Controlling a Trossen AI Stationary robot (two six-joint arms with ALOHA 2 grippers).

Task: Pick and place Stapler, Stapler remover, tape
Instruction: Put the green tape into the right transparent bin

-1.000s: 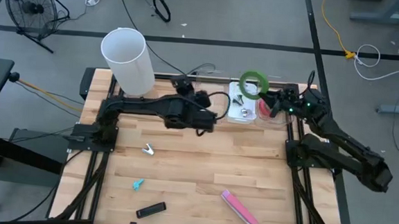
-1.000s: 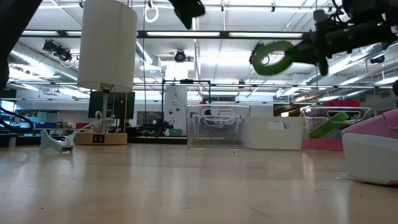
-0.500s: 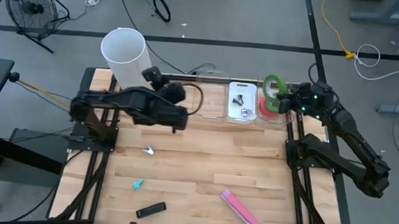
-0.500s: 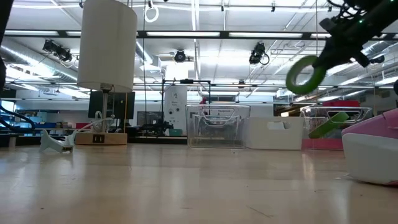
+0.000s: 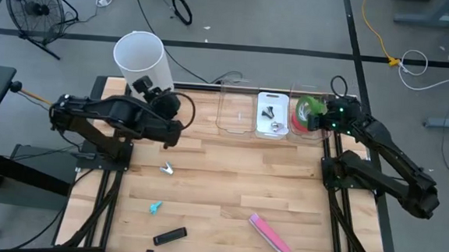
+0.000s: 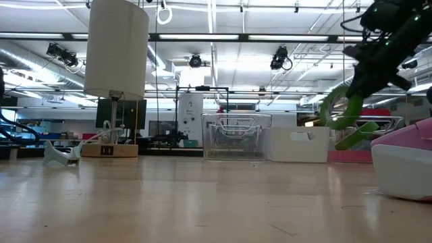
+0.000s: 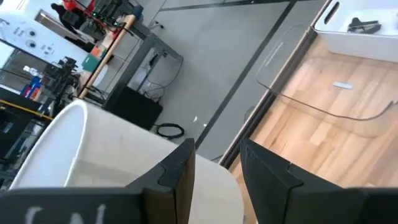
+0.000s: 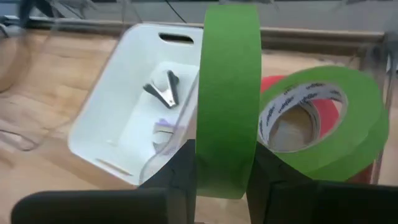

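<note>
My right gripper [image 5: 319, 118] is shut on a green tape roll [image 8: 227, 93] over the far-right clear bin [image 5: 311, 133]. In that bin a second green roll [image 8: 320, 118] lies tilted on a red roll [image 8: 328, 113]. In the low view the held roll [image 6: 336, 111] hangs below the gripper. My left gripper [image 5: 150, 90] is slightly open and empty beside the white cylinder [image 5: 140, 64]. A silver staple remover [image 5: 166, 168], a pink stapler [image 5: 269, 233] and a black stapler [image 5: 169, 236] lie on the table. My right gripper pinches the green roll by its two flat sides [image 8: 205, 146] between its two fingers, which lie across the roll's band. The fingers come slanting down from the table's right. The roll stands on edge, tilted; whether it touches the rolls below, I cannot tell.
A white tray [image 5: 272, 126] with staple removers [image 8: 163, 91] stands left of the tape bin, and an empty clear bin [image 5: 236, 115] left of that. A small teal thing [image 5: 155, 208] lies near the front left. The tall white cylinder stands at the far left corner.
My right gripper has carried the green roll toward the table's right edge and down over the far-right bin. My left arm has swung from the far middle toward the table's left, ending beside the white cylinder.
</note>
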